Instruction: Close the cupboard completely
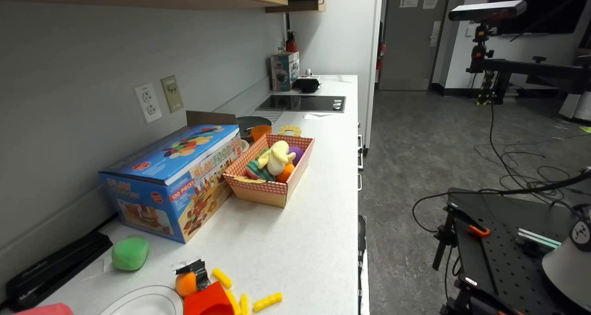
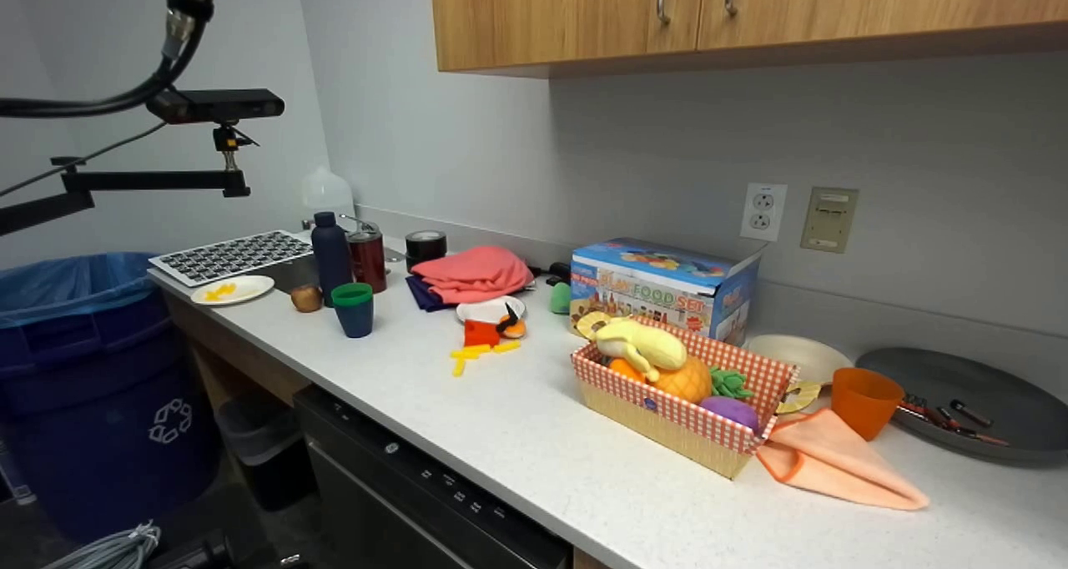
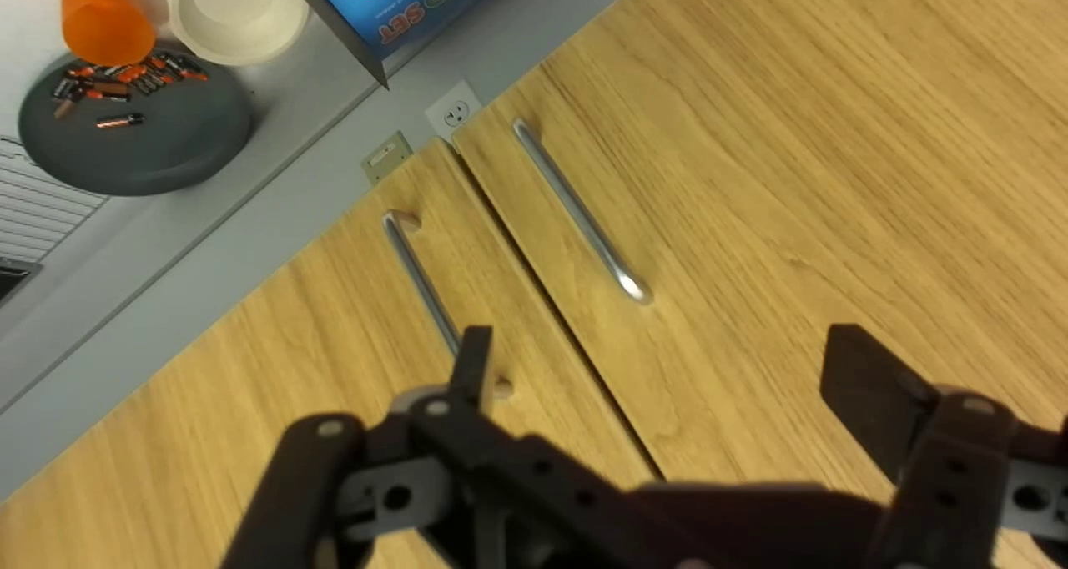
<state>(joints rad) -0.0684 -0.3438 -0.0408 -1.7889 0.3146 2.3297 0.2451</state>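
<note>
"Tan, that wooden cupboard (image 2: 801, 10); where does it hang?"

"In both exterior views, along the twelve o'clock edge, above the white surface (image 2: 501, 435) that carries the blue box (image 2: 647, 289)."

"And its doors (image 3: 793, 177)?"

"Wrist view: they meet along a thin dark seam, a metal handle (image 3: 576, 206) on each."

"What about the claw (image 3: 662, 360)?"

"Towards five o'clock there, in front of the doors, its fingers (image 3: 872, 390) spread wide apart."
</note>
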